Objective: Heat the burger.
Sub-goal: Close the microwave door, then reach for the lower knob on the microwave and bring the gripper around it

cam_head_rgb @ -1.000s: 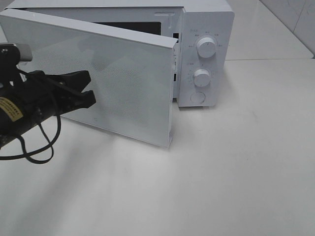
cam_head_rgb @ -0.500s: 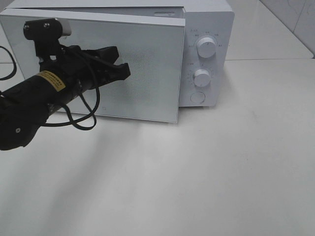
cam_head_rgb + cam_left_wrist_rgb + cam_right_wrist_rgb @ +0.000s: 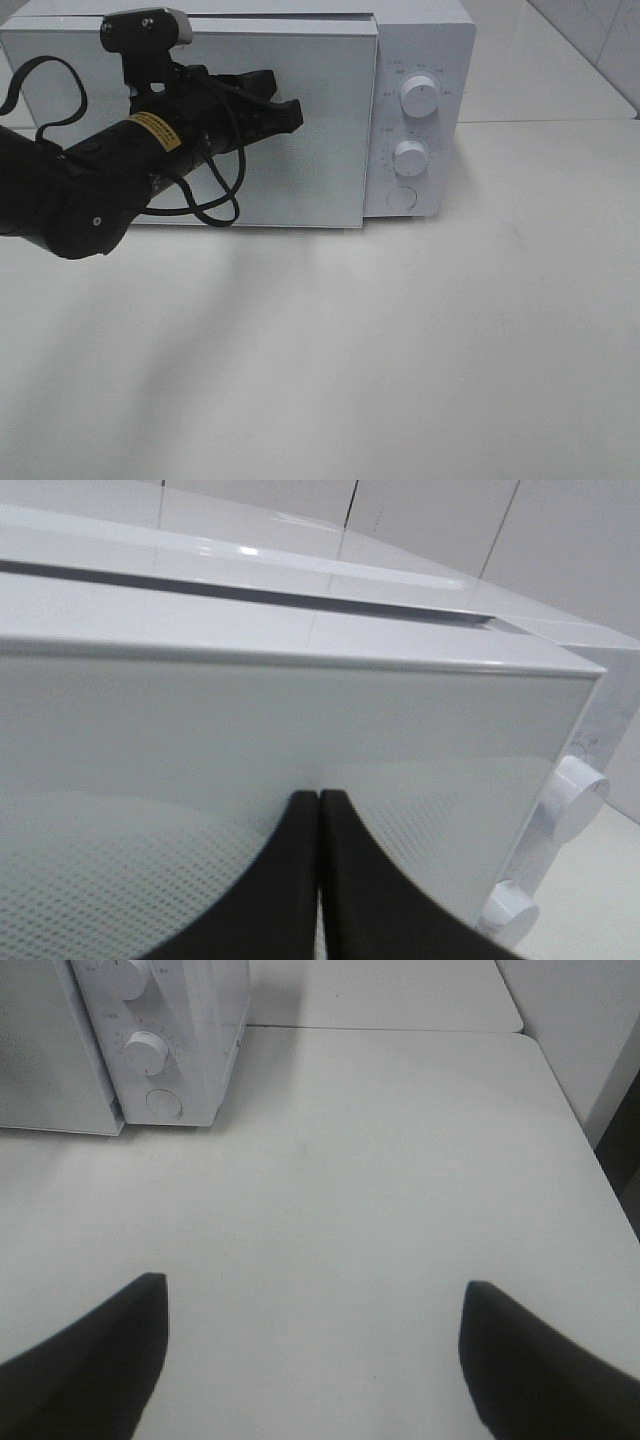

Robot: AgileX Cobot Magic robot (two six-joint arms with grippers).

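Left gripper [image 3: 290, 108] clenched, tips on microwave door [image 3: 320, 170]; door now almost shut.

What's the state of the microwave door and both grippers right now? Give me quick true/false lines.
1. The microwave door stands swung wide open. False: it lies flat against the oven front, shut or nearly so.
2. The left gripper is shut, with its tips at the door face. True.
3. The right gripper is clamped on something. False: its jaws are wide open and empty above the table.
4. Two knobs, an upper knob and a lower knob, sit to the right of the door. True.
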